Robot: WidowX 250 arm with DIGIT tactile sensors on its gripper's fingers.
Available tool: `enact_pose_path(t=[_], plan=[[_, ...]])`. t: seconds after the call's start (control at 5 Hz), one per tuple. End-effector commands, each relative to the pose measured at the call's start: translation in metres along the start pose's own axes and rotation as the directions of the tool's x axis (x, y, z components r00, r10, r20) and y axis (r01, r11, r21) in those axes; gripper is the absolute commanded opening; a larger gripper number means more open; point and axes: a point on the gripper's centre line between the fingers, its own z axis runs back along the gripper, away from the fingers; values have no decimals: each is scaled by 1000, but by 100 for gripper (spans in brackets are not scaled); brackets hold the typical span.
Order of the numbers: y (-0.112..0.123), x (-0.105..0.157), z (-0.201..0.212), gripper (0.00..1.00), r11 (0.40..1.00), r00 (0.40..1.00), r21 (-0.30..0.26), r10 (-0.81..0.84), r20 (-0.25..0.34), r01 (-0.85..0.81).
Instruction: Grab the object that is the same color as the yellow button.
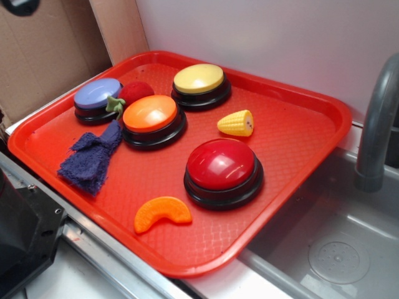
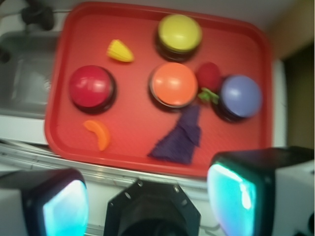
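The toy corn cob lies on its side on the red tray, between the yellow button and the red button, touching neither. In the wrist view the end effector hangs high over the tray, its fingers spread apart and empty, well apart from the cob

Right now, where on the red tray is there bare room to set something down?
Most bare room on the red tray is its right corner, right of the toy corn and red button. A smaller patch lies between the purple cloth and orange slice. It is crowded around the orange button, blue button and yellow button.
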Motion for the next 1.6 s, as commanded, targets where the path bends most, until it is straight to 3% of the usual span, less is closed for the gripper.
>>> enact_pose_path(t=[0.0,0.2,0.6,1.0,1.4], plan=[[10,40,-22,100,985,983,1,-173,55,173],[9,61,-37,100,973,970,33,-231,77,229],[4,100,-85,100,932,924,-13,-356,140,361],[-6,126,-133,100,877,875,-78,-461,149,475],[-15,148,-177,100,844,855,-143,-505,115,517]])
